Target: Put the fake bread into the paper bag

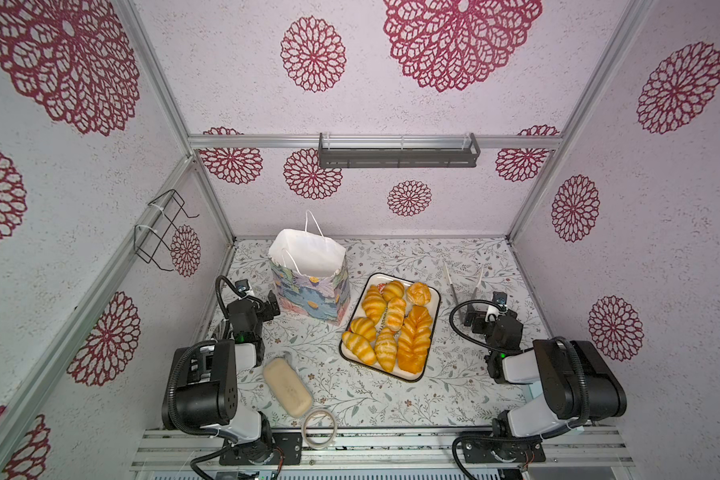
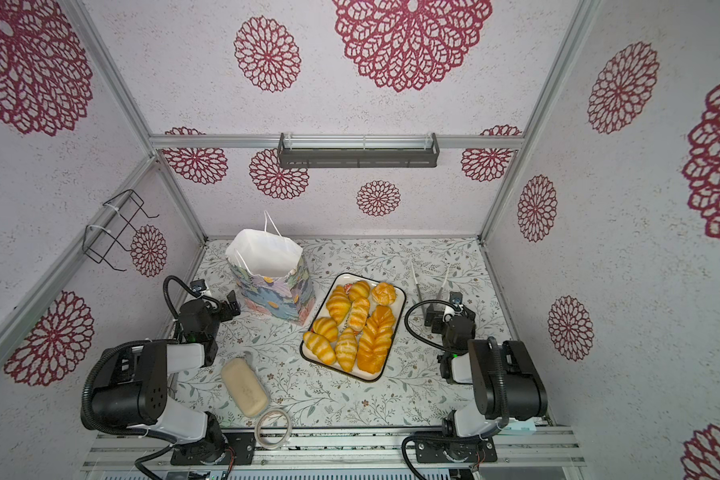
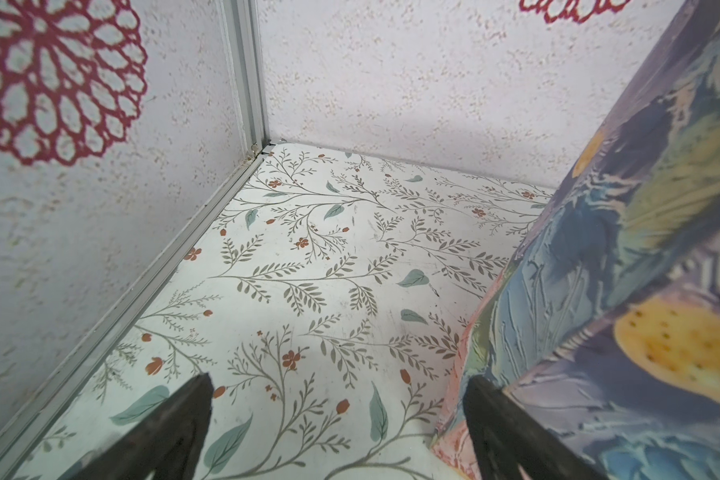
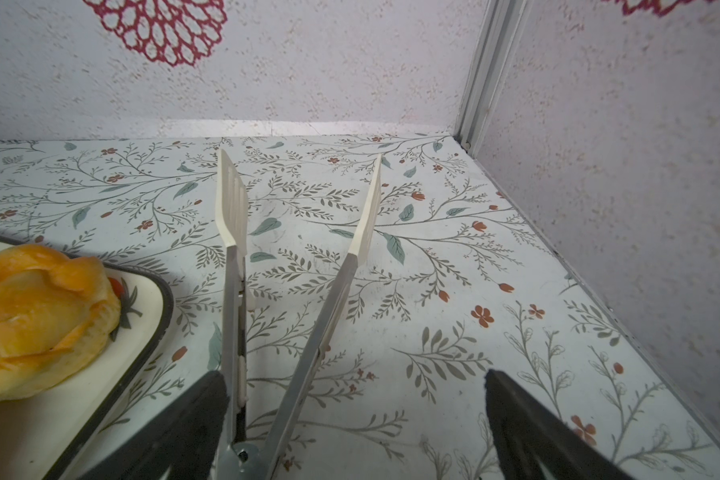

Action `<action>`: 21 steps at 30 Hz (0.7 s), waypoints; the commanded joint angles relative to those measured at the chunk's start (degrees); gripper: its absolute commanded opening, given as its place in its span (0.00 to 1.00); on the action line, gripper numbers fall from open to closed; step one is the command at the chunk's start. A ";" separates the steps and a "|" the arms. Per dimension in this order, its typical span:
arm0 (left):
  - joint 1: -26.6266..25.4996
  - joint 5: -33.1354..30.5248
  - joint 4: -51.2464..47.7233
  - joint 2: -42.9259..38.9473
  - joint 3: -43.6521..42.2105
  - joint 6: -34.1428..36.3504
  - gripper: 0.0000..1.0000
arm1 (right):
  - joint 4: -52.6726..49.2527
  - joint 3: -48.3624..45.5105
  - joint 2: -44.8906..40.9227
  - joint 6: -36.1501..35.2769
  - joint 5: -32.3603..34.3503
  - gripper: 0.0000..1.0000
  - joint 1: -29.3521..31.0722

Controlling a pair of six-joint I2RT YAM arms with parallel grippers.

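Note:
The fake bread (image 1: 391, 328) (image 2: 354, 328) lies on a white tray (image 1: 432, 296) mid-table: several striped croissants, a round bun (image 4: 38, 320) and a long braided loaf. Left of the tray the paper bag (image 1: 308, 282) (image 2: 271, 282) stands upright with its mouth open. My left gripper (image 1: 273, 305) (image 3: 337, 382) is open and empty, low beside the bag's left side (image 3: 599, 291). One finger is close to the bag's bottom corner. My right gripper (image 1: 472, 318) (image 4: 354, 378) is open, low to the right of the tray, with the hinge end of the tongs (image 4: 233, 208) by one finger.
Metal tongs with white blades (image 1: 462, 286) (image 2: 417, 282) lie spread on the table behind the right gripper. A pale beige block (image 1: 287, 386) and a tape ring (image 1: 320, 428) sit at the front left. Walls close in on three sides, with a grey shelf (image 1: 398, 151) and a wire rack (image 1: 163, 228).

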 commanded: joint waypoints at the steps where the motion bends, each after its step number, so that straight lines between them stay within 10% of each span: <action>1: 0.21 -1.53 3.54 -1.05 -1.09 -1.14 0.97 | 1.40 1.07 -0.74 0.32 0.89 0.99 0.14; 15: -11.49 -34.97 -24.16 -28.64 1.17 -11.72 0.97 | -45.39 20.34 -14.05 16.41 18.80 0.99 0.61; 21: -15.60 -35.17 -41.37 -37.01 7.53 -25.10 0.97 | -74.12 39.17 -8.95 31.21 21.38 0.99 0.39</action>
